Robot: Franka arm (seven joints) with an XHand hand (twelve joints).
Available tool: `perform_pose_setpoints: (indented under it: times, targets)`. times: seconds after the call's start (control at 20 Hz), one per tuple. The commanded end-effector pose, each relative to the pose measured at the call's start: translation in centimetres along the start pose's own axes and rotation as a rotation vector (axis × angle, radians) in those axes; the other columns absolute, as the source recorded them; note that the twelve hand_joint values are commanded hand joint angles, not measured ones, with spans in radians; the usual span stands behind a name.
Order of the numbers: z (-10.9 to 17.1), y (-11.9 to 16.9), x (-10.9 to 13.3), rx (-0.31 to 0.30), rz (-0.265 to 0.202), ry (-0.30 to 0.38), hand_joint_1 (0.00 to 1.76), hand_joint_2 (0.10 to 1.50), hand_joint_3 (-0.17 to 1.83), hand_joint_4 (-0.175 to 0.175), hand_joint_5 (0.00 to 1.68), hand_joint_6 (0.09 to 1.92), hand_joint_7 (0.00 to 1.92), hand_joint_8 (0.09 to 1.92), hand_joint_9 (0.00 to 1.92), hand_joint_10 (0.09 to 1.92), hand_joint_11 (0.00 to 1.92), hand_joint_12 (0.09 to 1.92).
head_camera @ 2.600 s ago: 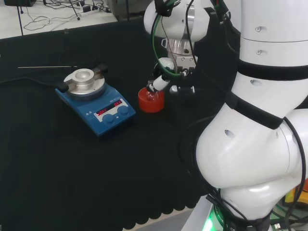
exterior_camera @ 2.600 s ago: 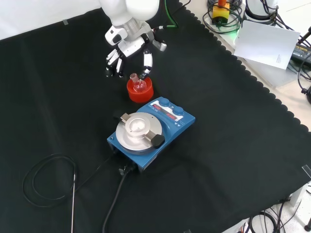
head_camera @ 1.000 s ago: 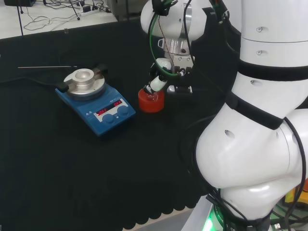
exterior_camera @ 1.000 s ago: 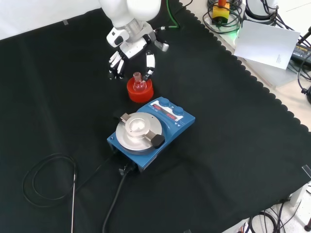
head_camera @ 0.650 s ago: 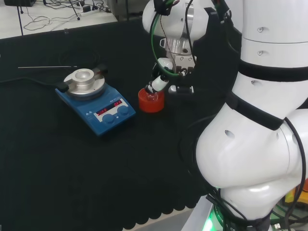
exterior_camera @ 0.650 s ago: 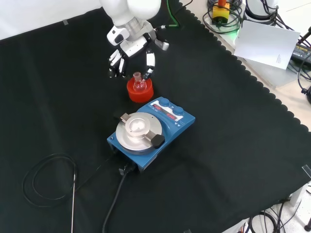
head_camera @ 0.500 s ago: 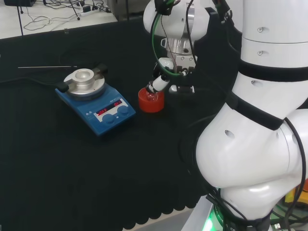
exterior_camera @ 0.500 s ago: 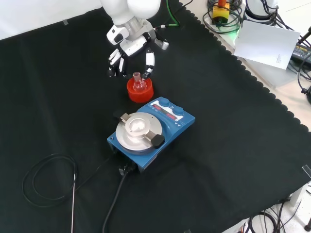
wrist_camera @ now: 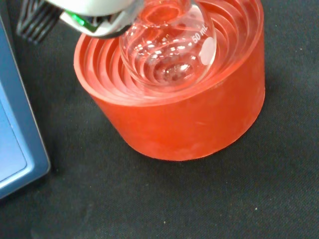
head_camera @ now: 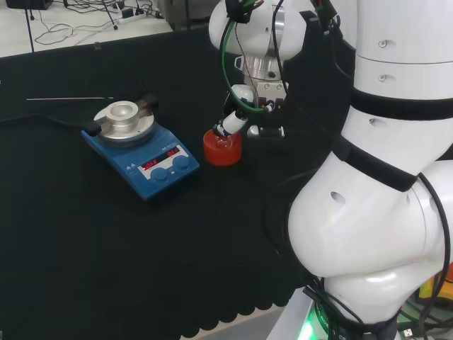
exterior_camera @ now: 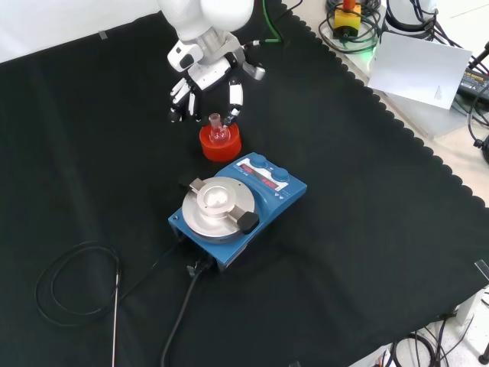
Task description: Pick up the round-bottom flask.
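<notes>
The round-bottom flask (exterior_camera: 218,131), small and of clear glass, sits upright in a red ribbed stand (exterior_camera: 221,145) on the black cloth. In the front view the hand (exterior_camera: 205,75) hangs just beyond the stand and points down. One finger (exterior_camera: 234,99) is beside the flask's neck and the other fingers (exterior_camera: 179,101) are farther left, none curled round the neck. From the head view, the stand (head_camera: 222,148) lies below a fingertip (head_camera: 231,125). In the wrist view the flask's bulb (wrist_camera: 169,50) rests in the stand (wrist_camera: 199,124), under a blurred part of the hand (wrist_camera: 94,15).
A blue hotplate stirrer (exterior_camera: 238,206) with a round metal top stands right next to the stand, nearer the front view's camera, with its black cable (exterior_camera: 179,321) trailing off. A thin rod (head_camera: 67,98) lies behind the hotplate in the head view. The arm's white links (head_camera: 375,177) stand at the right.
The hand has risen a little from beside the flask's neck and has barely shifted in the last second. The flask stays in its stand.
</notes>
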State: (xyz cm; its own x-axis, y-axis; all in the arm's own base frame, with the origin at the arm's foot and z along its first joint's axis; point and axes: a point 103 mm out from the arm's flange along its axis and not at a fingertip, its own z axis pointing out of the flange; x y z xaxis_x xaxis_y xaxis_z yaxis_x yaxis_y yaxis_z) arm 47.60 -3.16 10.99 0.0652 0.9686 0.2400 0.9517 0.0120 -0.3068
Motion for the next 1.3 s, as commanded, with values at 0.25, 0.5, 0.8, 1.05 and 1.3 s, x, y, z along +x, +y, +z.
perform_pose_setpoints:
  times: [0.25, 0.5, 0.8, 1.05, 1.3]
  targets:
    - [-0.6, 0.1, 0.4, -0.020, -0.012, -0.048, 1.05, 0.76, 0.58, 0.151, 1.09, 0.94, 0.19, 0.64, 0.46, 0.65, 0.24, 1.36]
    - [-2.1, -0.2, 0.9, -0.015, -0.019, -0.049, 1.08, 0.67, 0.78, 0.175, 1.11, 1.02, 0.24, 0.64, 0.52, 0.62, 0.29, 1.34]
    - [-4.2, -1.0, 1.7, 0.005, -0.024, -0.067, 1.08, 0.66, 0.82, 0.175, 1.10, 1.04, 0.22, 0.63, 0.53, 0.61, 0.30, 1.34]
    - [-6.3, -2.0, 3.3, -0.013, -0.041, -0.095, 1.08, 0.65, 0.83, 0.175, 1.10, 1.05, 0.20, 0.62, 0.52, 0.61, 0.30, 1.34]
    - [-8.5, -2.8, 5.1, -0.031, -0.068, -0.120, 1.08, 0.65, 0.83, 0.175, 1.10, 1.06, 0.19, 0.62, 0.52, 0.61, 0.31, 1.34]
